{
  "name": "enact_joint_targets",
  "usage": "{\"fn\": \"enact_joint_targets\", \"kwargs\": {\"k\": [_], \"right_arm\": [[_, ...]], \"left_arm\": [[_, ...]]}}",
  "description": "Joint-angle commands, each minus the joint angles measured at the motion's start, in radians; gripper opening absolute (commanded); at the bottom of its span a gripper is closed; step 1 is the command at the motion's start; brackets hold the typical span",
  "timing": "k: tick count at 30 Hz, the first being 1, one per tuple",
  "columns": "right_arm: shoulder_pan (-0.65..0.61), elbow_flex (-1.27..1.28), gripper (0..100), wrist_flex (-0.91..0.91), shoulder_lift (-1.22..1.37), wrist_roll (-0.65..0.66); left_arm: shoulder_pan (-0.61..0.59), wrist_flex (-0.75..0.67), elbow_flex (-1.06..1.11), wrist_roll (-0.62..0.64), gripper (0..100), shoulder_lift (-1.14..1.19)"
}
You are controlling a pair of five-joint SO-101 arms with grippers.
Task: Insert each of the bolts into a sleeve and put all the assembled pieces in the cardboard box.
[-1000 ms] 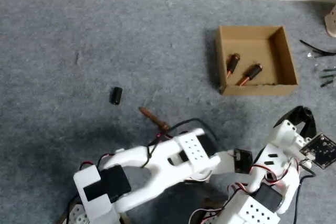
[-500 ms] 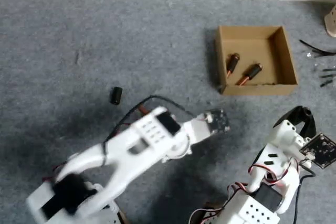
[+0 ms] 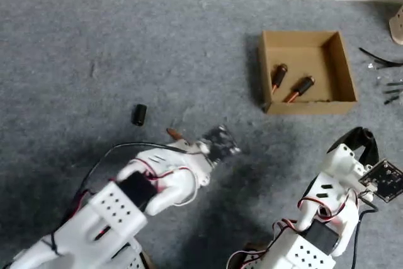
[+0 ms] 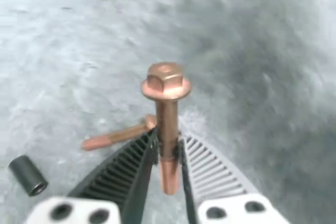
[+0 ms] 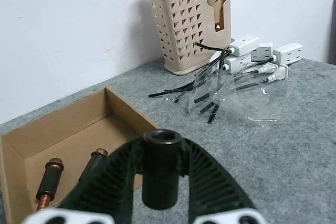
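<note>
My left gripper (image 4: 167, 137) is shut on the shank of a copper bolt (image 4: 165, 85), hex head pointing away from it. A second copper bolt (image 4: 118, 136) lies on the grey carpet just beyond the fingers, its end peeking out beside the left arm (image 3: 174, 134). A loose black sleeve (image 4: 28, 174) lies nearby on the carpet (image 3: 139, 114). My right gripper (image 5: 163, 153) is shut on another black sleeve (image 5: 161, 169), held upright, near the table's front right (image 3: 359, 138). The cardboard box (image 3: 340, 55) holds two assembled pieces (image 3: 279, 75) (image 3: 300, 89).
A beige slotted holder (image 5: 191, 19) stands by the wall beyond the box, with white power strips (image 5: 262, 56), black ties and clear plastic bags (image 5: 236, 90) on the carpet beside it. Open carpet lies between the arms and the box.
The left arm has lifted its gripper up from the carpet and turned it, its wrist now over the loose bolt. The right arm has stayed still.
</note>
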Motion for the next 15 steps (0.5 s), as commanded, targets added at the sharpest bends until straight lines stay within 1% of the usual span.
{"fn": "enact_joint_targets", "kwargs": {"k": [1,3,6,9,12,15], "right_arm": [[-0.024,0.122,0.6,0.005,-0.002,-0.006],[-0.025,0.122,0.6,0.005,-0.002,-0.006],[-0.065,0.124,0.6,0.025,-0.002,0.002],[-0.119,0.122,0.6,0.035,-0.002,0.081],[-0.176,0.122,0.6,0.068,-0.004,0.126],[-0.266,0.122,0.5,0.096,-0.005,0.193]], "left_arm": [[-0.065,-0.098,0.033,0.054,1,-0.087],[-0.088,-0.147,0.076,0.083,1,-0.117],[-0.099,-0.256,0.147,0.109,1,-0.168],[-0.099,-0.423,0.242,0.114,1,-0.229],[-0.097,-0.618,0.357,0.114,1,-0.294],[-0.097,-0.807,0.470,0.114,1,-0.358]]}}
